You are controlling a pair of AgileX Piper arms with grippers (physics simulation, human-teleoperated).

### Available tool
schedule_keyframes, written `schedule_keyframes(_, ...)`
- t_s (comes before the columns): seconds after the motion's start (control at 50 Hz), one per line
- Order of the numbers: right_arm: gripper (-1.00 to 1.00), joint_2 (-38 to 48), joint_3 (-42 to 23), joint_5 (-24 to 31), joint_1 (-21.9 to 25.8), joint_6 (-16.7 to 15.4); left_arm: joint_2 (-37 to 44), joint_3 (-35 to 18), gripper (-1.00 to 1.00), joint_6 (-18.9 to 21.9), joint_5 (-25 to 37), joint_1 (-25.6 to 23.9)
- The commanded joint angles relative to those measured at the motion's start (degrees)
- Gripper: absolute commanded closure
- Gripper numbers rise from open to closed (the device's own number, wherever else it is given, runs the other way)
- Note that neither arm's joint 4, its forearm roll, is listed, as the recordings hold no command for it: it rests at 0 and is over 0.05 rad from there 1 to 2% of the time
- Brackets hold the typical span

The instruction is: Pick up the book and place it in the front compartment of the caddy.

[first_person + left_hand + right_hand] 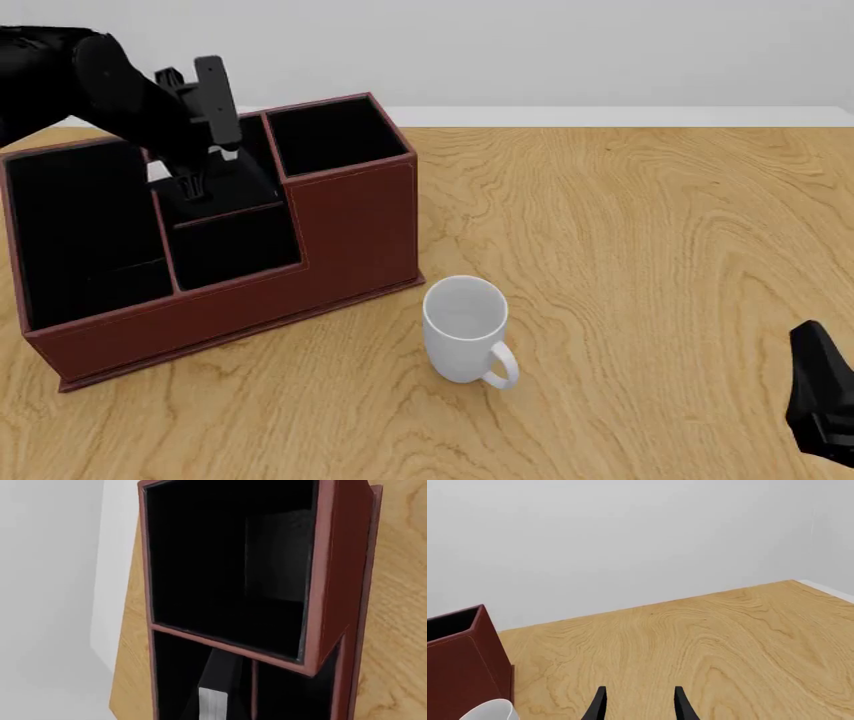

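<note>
While the left gripper (pixel 200 150) hangs over the far middle of the caddy (pixel 354 235), the book (pixel 217 690) is still held over a narrow black slot (pixel 200 680), so the job looks nearly done: what seems left is to lower it in, let go and lift the arm clear. From the front, that gripper reaches down into the middle section, but dark fingers against dark lining hide the jaws, so I cannot tell just how they grip the book. The left wrist view shows the book itself, a black cover with a pale strip of pages, next to the square corner slot (pixel 227 570). At the near right, the right gripper (pixel 639 707) idles, jaws apart and empty; a white mug (pixel 465 328) stands just in front of the caddy.
</note>
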Motion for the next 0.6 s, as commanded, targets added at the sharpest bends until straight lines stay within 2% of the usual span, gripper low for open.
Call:
schedule_keyframes(0.02,-1.00,0.0,0.0,0.1,0.0,0.0,2.0,0.2,1.00,1.1,-2.0,-0.3)
schedule_keyframes(0.22,-1.00,0.0,0.0,0.2,0.0,0.0,3.6,0.6,1.00,1.1,-3.5,-0.1)
schedule_keyframes(0.28,-1.00,0.0,0.0,0.2,0.1,-0.1,4.5,-1.3,1.00,0.6,-3.7,-0.1)
schedule_keyframes(0.3,-1.00,0.0,0.0,0.3,0.1,-0.1,4.0,-0.3,1.00,1.5,-4.4,0.0)
schedule_keyframes(0.32,-1.00,0.0,0.0,0.3,0.1,-0.1,3.7,0.4,-1.00,2.2,-5.6,0.6)
schedule_keyframes(0.34,-1.00,0.0,0.0,0.3,0.2,-0.1,4.2,-0.4,-1.00,1.4,-4.6,0.5)
schedule_keyframes(0.36,-1.00,0.0,0.0,0.3,0.1,-0.1,3.7,1.3,-1.00,3.1,-5.8,1.0)
schedule_keyframes(0.46,-1.00,0.0,0.0,0.3,0.1,0.0,3.3,2.4,-1.00,4.9,-8.5,2.6)
schedule_keyframes(0.48,-1.00,0.0,0.0,0.2,0.1,-0.1,2.5,4.4,-1.00,7.1,-10.5,3.8)
schedule_keyframes(0.54,-1.00,0.0,0.0,0.2,0.1,0.0,2.3,2.4,-1.00,5.9,-9.2,2.6)
schedule_keyframes(0.6,-1.00,0.0,0.0,0.2,0.1,0.0,1.6,2.2,-1.00,6.5,-9.4,2.8)
